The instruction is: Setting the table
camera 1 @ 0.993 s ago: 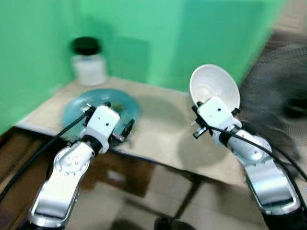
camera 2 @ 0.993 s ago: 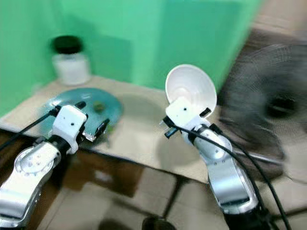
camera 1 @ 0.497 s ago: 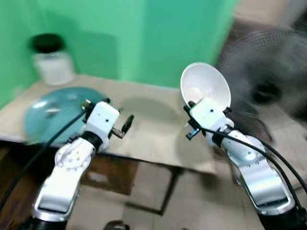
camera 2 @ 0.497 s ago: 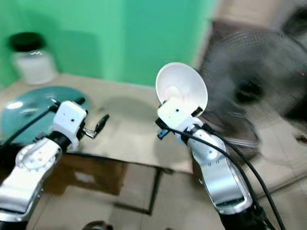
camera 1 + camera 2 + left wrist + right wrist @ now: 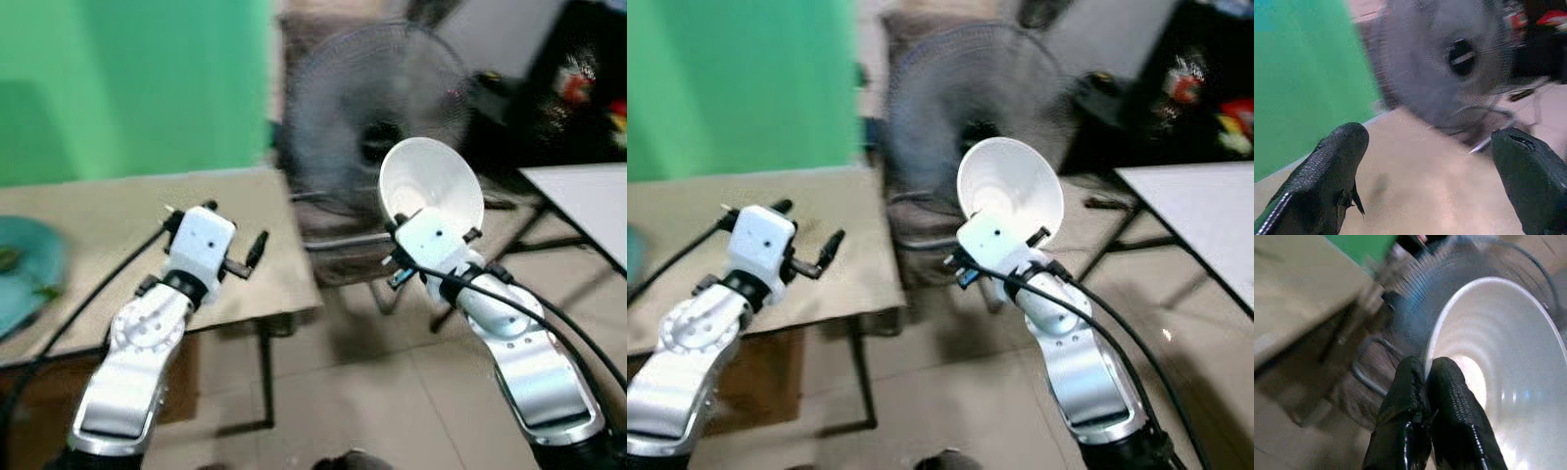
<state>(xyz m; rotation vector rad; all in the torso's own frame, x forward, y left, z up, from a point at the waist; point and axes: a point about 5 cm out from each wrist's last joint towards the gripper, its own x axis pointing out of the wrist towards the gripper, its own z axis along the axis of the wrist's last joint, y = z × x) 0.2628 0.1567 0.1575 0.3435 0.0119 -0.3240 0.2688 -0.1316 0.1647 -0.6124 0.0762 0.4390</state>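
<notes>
Holding a white bowl (image 5: pixel 431 181) by its rim, our right claw (image 5: pixel 1422 382) has its two black fingers pressed together on the rim's edge, one finger inside the bowl and one outside. We record the bowl raised in the air, tipped so that its hollow faces the camera, to the right of the beige counter (image 5: pixel 127 220) and in front of a grey standing fan (image 5: pixel 377 108). Our left claw (image 5: pixel 1425 161) is spread wide with nothing between its fingers (image 5: pixel 1332 166); it hangs above the counter's right end, just short of the near edge. A teal plate (image 5: pixel 24 274) lies on the counter at the far left of the scene, partly cut off by the frame. Behind the counter stands a green wall (image 5: pixel 127 78). At the right edge we note the corner of a white table (image 5: pixel 588 196). Beige floor tiles (image 5: pixel 372 401) lie below. The head views are blurred.
</notes>
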